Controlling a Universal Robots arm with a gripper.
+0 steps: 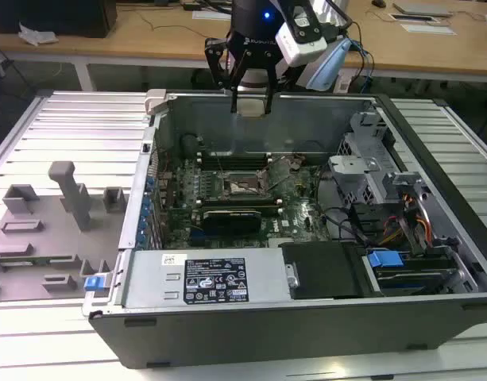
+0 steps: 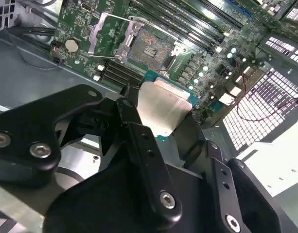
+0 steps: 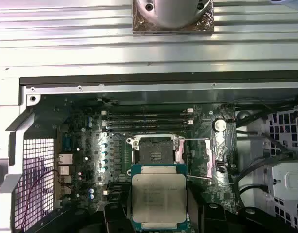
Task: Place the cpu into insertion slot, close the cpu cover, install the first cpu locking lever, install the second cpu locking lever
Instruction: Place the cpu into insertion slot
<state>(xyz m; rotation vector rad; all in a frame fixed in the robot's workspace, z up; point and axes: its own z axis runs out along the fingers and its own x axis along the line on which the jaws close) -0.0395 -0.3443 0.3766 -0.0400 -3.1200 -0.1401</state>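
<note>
Silver-side up, holding flat square cpu [image 3: 159,199] between black gripper [image 1: 249,101] fingers — lower level, corners matched, onto square dark-pinned insertion slot [image 3: 155,151] beyond fingertips.

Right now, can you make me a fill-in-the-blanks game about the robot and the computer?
1. The fingers are ___ on the cpu.
2. The slot has no chip in it, so it is ___.
3. The cover is swung ___, off the slot.
4. The cpu hangs ___ the green board, not touching it.
Missing words: shut; empty; open; above.
</note>
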